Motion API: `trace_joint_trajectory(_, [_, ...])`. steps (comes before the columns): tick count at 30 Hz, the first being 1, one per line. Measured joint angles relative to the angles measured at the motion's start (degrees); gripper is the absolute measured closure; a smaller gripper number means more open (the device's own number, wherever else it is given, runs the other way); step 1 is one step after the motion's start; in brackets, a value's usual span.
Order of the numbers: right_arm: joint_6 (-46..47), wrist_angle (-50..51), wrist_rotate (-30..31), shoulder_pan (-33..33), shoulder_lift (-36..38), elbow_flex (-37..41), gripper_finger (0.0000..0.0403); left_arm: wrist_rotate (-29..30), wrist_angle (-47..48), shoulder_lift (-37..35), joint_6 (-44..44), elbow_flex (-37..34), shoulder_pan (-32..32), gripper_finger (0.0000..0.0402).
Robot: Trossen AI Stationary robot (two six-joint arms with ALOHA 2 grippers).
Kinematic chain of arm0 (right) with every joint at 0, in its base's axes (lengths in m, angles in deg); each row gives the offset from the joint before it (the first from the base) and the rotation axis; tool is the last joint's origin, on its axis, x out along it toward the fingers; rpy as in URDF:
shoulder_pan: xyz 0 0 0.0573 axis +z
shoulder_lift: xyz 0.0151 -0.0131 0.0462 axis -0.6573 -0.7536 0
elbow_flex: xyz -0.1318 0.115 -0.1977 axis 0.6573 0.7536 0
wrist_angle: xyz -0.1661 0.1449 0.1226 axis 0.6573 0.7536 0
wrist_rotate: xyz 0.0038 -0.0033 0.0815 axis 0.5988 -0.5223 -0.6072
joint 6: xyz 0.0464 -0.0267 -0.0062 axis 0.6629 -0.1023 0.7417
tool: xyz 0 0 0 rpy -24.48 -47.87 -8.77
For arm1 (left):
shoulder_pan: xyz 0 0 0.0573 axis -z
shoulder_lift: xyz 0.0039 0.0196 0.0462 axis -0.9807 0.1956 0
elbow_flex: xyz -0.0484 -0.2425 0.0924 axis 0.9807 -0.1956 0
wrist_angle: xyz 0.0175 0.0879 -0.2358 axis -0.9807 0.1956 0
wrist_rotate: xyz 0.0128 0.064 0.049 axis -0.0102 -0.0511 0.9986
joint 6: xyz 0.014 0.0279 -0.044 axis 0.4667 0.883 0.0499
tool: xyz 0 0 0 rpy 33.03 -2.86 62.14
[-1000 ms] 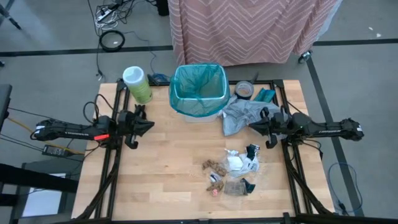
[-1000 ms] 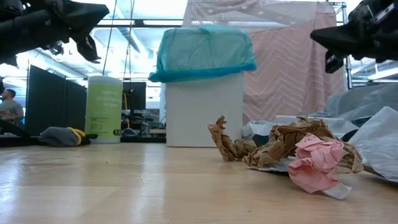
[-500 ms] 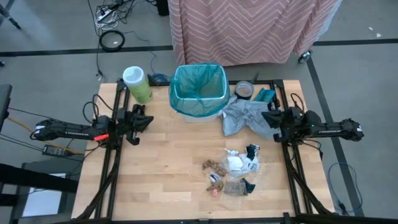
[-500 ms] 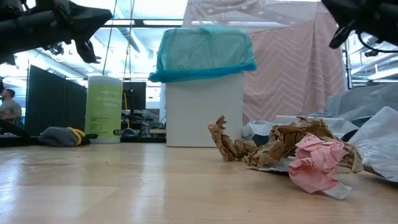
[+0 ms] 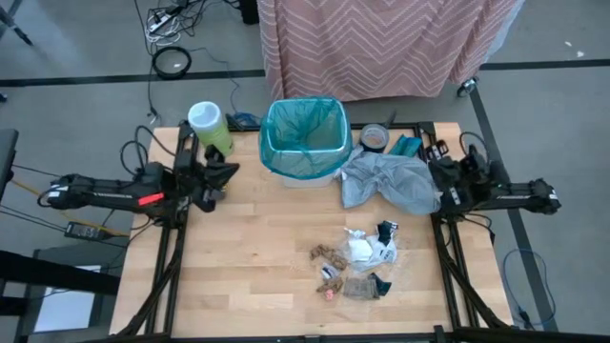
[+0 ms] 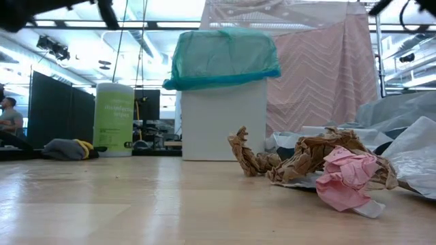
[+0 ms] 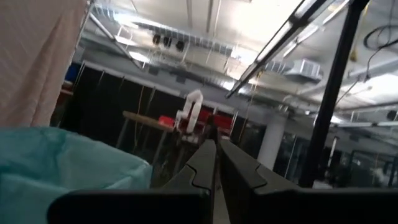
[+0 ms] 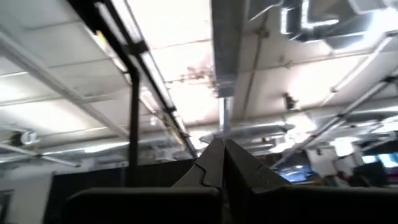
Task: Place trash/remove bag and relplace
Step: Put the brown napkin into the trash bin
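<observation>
Teal bag lines white bin at table's 12 o'clock edge, rim folded over bin top. Trash lies in loose cluster toward 5 o'clock of table: brown crumpled paper, white wrappers, pink scrap. Grey plastic bag at 2 o'clock, beside bin. Green canister at 10 o'clock. Left claw at 9 o'clock side, raised, fingers pressed together, holding nothing. Right claw at 3 o'clock edge, pinched closed, empty.

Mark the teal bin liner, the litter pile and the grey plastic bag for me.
teal bin liner (image 5: 303, 136): high view, inside wall of the liner in the white bin.
litter pile (image 5: 357, 262): high view, white wrappers mid-pile.
grey plastic bag (image 5: 391, 181): high view, middle of the crumpled sheet.
</observation>
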Motion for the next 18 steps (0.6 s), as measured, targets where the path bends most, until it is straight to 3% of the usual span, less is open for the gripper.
trace_joint_trajectory(5, [6.12,7.88,-3.03,0.02,-6.61,-11.73,0.0399,-2.42,-0.04,8.82,0.57,9.28,0.0,0.0372])
trace_joint_trajectory(11, [13.74,34.06,-9.34,0.03,-16.1,-23.1,0.0402,-4.22,12.35,16.88,-5.4,18.73,0.15,0.0372])
trace_joint_trajectory(14, [19.4,37.19,-10.36,0.67,-20.32,-25.11,0.0402,-3.87,18.47,20.51,-7.47,21.93,0.99,0.0372])
trace_joint_trajectory(18, [20.08,37.08,-12.53,2.65,-23.64,-25.74,0.0402,-3.72,20.31,25.16,-7.54,24.05,3.12,0.0372])
